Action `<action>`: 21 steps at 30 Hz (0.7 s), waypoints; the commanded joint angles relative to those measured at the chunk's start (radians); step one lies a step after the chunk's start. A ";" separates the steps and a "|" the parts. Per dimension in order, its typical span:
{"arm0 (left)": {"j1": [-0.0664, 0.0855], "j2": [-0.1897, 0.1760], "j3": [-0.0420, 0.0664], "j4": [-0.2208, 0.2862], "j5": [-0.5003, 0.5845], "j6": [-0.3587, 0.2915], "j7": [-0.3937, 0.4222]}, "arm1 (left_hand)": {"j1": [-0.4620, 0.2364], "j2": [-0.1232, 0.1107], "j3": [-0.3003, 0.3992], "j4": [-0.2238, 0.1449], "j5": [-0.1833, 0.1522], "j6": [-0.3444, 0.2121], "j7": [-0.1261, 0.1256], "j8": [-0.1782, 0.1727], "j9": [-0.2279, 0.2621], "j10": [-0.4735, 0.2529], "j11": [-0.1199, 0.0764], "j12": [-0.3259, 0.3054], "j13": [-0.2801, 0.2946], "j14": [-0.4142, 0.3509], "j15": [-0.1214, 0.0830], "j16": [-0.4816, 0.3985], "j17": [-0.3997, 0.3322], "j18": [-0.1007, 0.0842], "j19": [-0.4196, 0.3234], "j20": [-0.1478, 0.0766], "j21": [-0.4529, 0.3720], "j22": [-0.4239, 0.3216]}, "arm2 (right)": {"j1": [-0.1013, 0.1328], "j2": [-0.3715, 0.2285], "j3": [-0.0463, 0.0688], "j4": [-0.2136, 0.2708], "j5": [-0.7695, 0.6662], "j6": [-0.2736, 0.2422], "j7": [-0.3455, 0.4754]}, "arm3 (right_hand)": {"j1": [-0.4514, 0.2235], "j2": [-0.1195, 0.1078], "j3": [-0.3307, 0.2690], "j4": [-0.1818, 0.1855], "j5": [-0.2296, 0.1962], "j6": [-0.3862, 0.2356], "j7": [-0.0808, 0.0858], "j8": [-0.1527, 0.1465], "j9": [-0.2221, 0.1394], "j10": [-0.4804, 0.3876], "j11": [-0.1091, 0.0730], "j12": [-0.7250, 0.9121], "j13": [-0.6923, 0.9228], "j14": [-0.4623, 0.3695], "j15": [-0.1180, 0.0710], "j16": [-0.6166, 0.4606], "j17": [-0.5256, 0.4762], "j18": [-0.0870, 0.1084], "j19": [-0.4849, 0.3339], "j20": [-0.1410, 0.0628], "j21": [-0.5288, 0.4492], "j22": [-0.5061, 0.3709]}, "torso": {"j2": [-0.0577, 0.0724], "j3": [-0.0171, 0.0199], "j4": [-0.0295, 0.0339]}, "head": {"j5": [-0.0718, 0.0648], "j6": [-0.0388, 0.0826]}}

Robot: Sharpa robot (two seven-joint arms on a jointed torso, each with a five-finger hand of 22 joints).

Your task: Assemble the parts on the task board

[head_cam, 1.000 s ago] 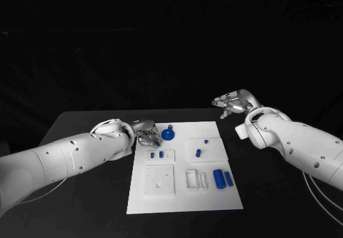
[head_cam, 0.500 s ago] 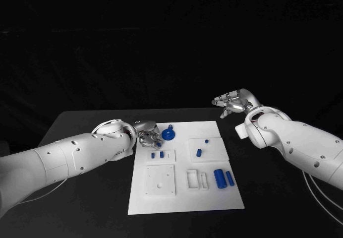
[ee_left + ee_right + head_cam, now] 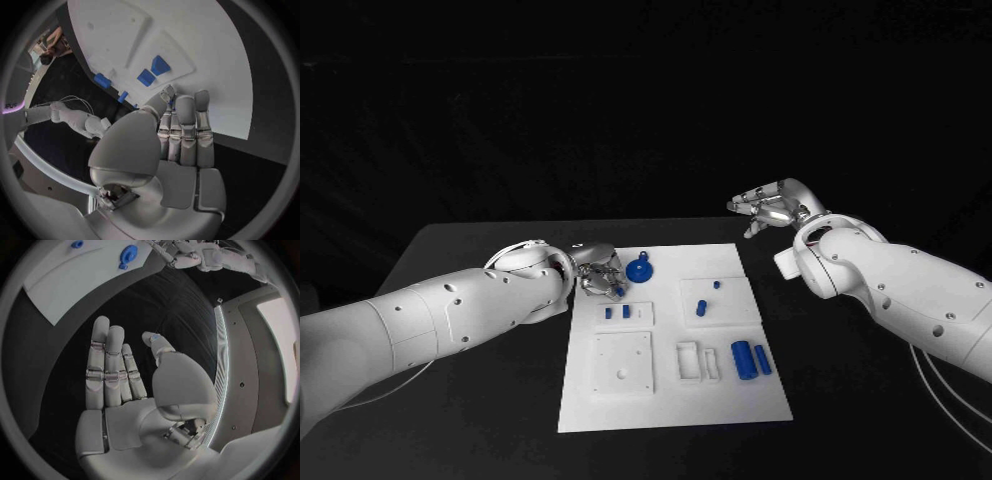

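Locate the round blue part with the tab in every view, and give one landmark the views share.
Head view: round blue part on the task board, far end, beside the left hand.
Left wrist view: cannot tell.
Right wrist view: round blue part near the board's edge.
Shared landmark: the white task board.

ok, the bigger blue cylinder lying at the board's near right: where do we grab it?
Probably across the middle of the large blue cylinder, from above. It lies flat on the task board, long axis running away from the robot, a slimmer blue piece close beside, so fingers need care on that side.
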 commanded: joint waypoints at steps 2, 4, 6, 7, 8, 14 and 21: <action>-0.005 0.003 -0.007 0.004 -0.059 0.031 -0.008 | 0.002 0.007 -0.003 -0.006 -0.004 -0.006 0.004 0.002 0.002 -0.008 0.003 0.003 0.001 -0.010 0.003 -0.005 0.001 0.017 -0.011 0.000 0.005 0.022 | 0.000 0.001 0.000 0.000 -0.002 0.008 0.010 | 0.000 0.005 0.007 0.001 0.006 0.001 -0.001 -0.004 -0.001 -0.005 -0.001 -0.004 -0.001 -0.001 0.005 0.004 0.000 0.010 0.033 0.005 0.006 -0.001 | -0.001 0.0000 -0.0001 | 0.000 -0.002; -0.005 0.003 -0.011 0.005 -0.074 0.026 -0.007 | 0.002 0.006 -0.004 -0.006 -0.005 -0.003 0.004 0.002 0.002 -0.006 0.002 0.004 0.001 -0.011 0.003 -0.005 0.001 0.017 -0.012 0.001 0.006 0.022 | 0.000 0.001 0.000 0.000 -0.002 0.008 0.010 | 0.000 0.005 0.007 0.001 0.006 0.001 -0.001 -0.004 -0.001 -0.005 -0.001 -0.004 -0.001 -0.001 0.005 0.004 0.000 0.010 0.033 0.005 0.006 -0.001 | -0.001 0.0002 -0.0001 | 0.000 -0.002; -0.005 0.002 -0.015 0.007 -0.087 0.019 -0.003 | 0.003 0.004 -0.006 -0.007 -0.005 0.000 0.003 0.002 0.002 -0.002 0.001 0.004 0.001 -0.012 0.002 -0.003 0.001 0.017 -0.013 0.001 0.007 0.023 | 0.000 0.000 0.000 0.000 -0.002 0.008 0.010 | 0.000 0.005 0.007 0.001 0.006 0.001 -0.001 -0.004 -0.001 -0.005 -0.001 -0.004 -0.001 -0.001 0.005 0.004 0.000 0.010 0.033 0.005 0.006 -0.001 | -0.001 0.0002 0.0000 | -0.001 -0.002; -0.005 0.002 -0.017 0.008 -0.092 0.013 -0.001 | 0.003 0.004 -0.006 -0.007 -0.005 0.000 0.003 0.002 0.002 -0.002 0.001 0.004 0.001 -0.012 0.002 -0.003 0.001 0.017 -0.013 0.001 0.007 0.023 | 0.000 0.000 0.000 0.000 -0.002 0.008 0.010 | 0.000 0.005 0.007 0.001 0.006 0.001 -0.001 -0.004 -0.001 -0.005 -0.001 -0.004 -0.001 -0.001 0.005 0.004 0.000 0.010 0.033 0.005 0.006 -0.001 | -0.001 0.0003 0.0000 | -0.001 -0.002; -0.005 0.001 -0.019 0.009 -0.096 0.007 0.002 | 0.003 0.002 -0.008 -0.007 -0.006 -0.001 0.003 0.001 0.002 -0.001 0.001 0.003 0.001 -0.012 0.002 -0.002 0.001 0.016 -0.013 0.001 0.007 0.022 | 0.000 0.000 0.000 -0.001 -0.002 0.008 0.010 | 0.000 0.005 0.007 0.001 0.006 0.001 -0.001 -0.004 -0.001 -0.005 -0.001 -0.004 -0.001 -0.001 0.005 0.004 0.000 0.010 0.033 0.005 0.006 -0.001 | -0.001 0.0005 0.0001 | -0.001 -0.002; -0.005 0.002 -0.026 0.015 -0.107 -0.013 0.015 | 0.007 -0.008 -0.021 -0.010 -0.009 -0.030 0.005 0.002 0.000 0.014 -0.005 0.008 0.001 -0.009 -0.001 0.003 0.002 0.014 -0.009 -0.001 0.010 0.021 | 0.000 0.000 0.000 -0.001 -0.001 0.008 0.011 | -0.001 0.005 0.007 0.001 0.006 0.000 -0.001 -0.004 -0.001 -0.005 -0.001 -0.004 -0.001 -0.001 0.006 0.004 0.000 0.010 0.033 0.006 0.011 -0.007 | 0.000 0.0004 -0.0012 | 0.000 -0.003; -0.005 0.001 -0.027 0.018 -0.108 -0.024 0.025 | 0.016 -0.002 -0.042 -0.009 -0.009 -0.032 0.005 0.001 0.000 0.023 -0.009 0.009 0.002 -0.008 -0.004 0.003 0.002 0.007 -0.007 -0.006 0.007 0.021 | 0.000 0.001 0.000 -0.003 -0.001 0.008 0.011 | -0.001 0.005 0.007 0.001 0.006 0.000 -0.001 -0.004 -0.001 -0.005 -0.001 -0.004 -0.001 -0.001 0.006 0.004 0.000 0.010 0.033 0.006 0.011 -0.007 | 0.000 0.0008 -0.0005 | -0.001 -0.003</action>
